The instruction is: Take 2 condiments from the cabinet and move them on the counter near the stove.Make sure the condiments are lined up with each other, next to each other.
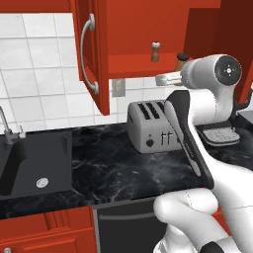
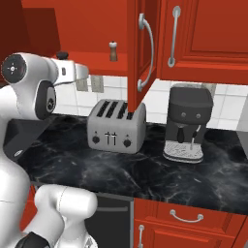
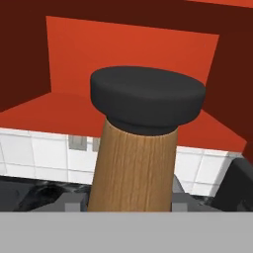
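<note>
Directly between the jaws is the dark-capped mill (image 3: 141,148). Beyond it, open red shelf (image 1: 133,64) is left up to the cabinet (image 3: 133,49) back wall. To one side, the pale-topped mill (image 1: 155,51) stands well apart. Below the jaws, the toaster (image 1: 150,126) occupies the counter (image 1: 113,163). The open door (image 1: 91,49) bounds the far side.

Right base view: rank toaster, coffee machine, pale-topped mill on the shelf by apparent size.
1-2. toaster and coffee machine: too alike to rank; the toaster looks wider, the machine taller.
3. pale-topped mill: far smaller, though it stands farther back on the cabinet shelf.
</note>
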